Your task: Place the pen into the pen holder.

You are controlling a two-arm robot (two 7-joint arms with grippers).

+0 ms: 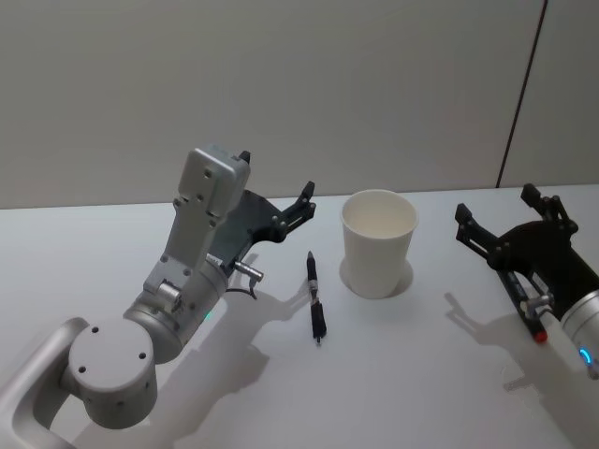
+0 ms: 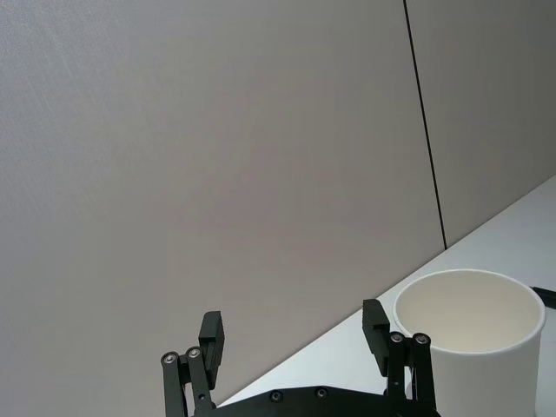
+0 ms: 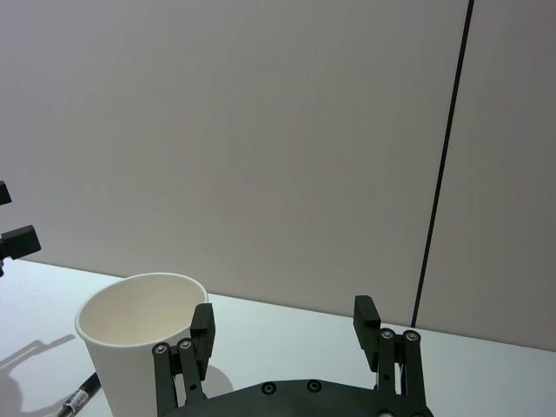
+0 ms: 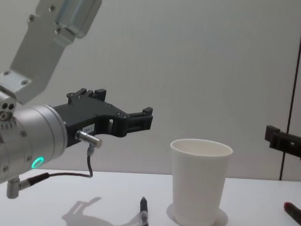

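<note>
Closest, in the lower middle of the head view: the pen [image 1: 314,299], flat on the white table [image 1: 421,374], touched by nothing. Just past it, a bit to the right: the pen holder [image 1: 378,245], a white paper cup, upright, nothing showing inside, near the pen but not touching it. Left of the cup, up off the table: the left gripper [image 1: 276,176], fingers wide apart, nothing between them. At the right edge, also up in the air: the right gripper [image 1: 496,203], fingers wide apart too, holding nothing. Farthest back: a plain grey wall. By the look of it, none of the job done yet. Left to do: reach down to the pen, pinch it, lift it, tip it up, drop it into the cup.
</note>
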